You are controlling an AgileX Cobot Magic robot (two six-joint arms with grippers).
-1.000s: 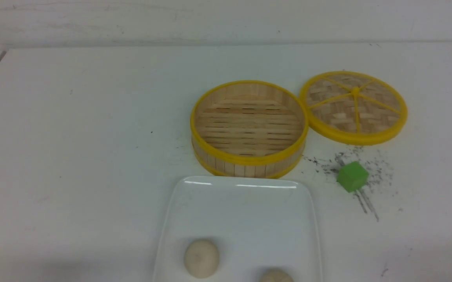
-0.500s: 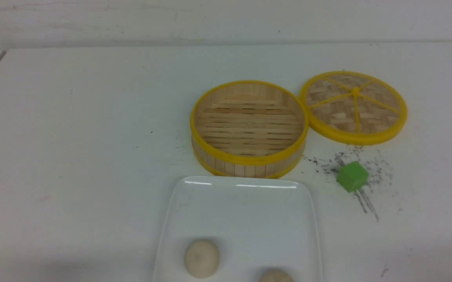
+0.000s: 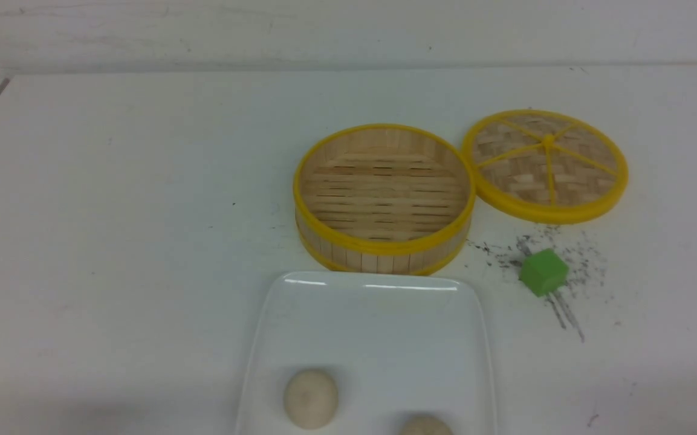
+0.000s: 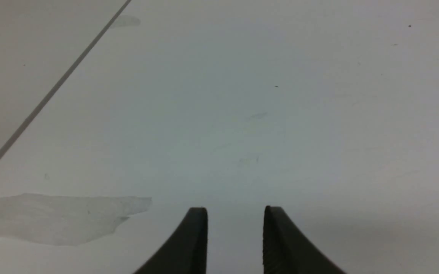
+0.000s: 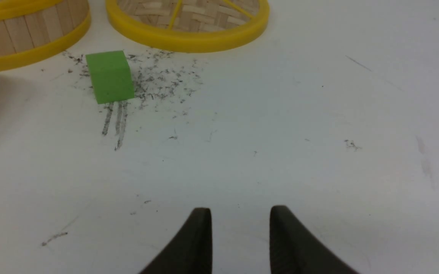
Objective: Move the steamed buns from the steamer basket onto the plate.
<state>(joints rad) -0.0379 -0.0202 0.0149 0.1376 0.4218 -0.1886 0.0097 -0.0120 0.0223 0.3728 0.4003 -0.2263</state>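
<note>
Black left gripper [image 4: 235, 209] points tableward (jaws parted).

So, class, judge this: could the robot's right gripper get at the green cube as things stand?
Probably yes: the right gripper is open and holding nothing, and nothing covers the green cube.

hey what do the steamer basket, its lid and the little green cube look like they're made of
Steamer basket: looks like bamboo, matte, with pale grain on slats and wall strips; its smooth yellow rims could be plastic or painted wood.
Lid: seemingly woven bamboo, judging by the crisscross strips, with similar yellow trim.
Green cube: dull and evenly coloured, perhaps foam or painted wood; I can't tell which.
</note>
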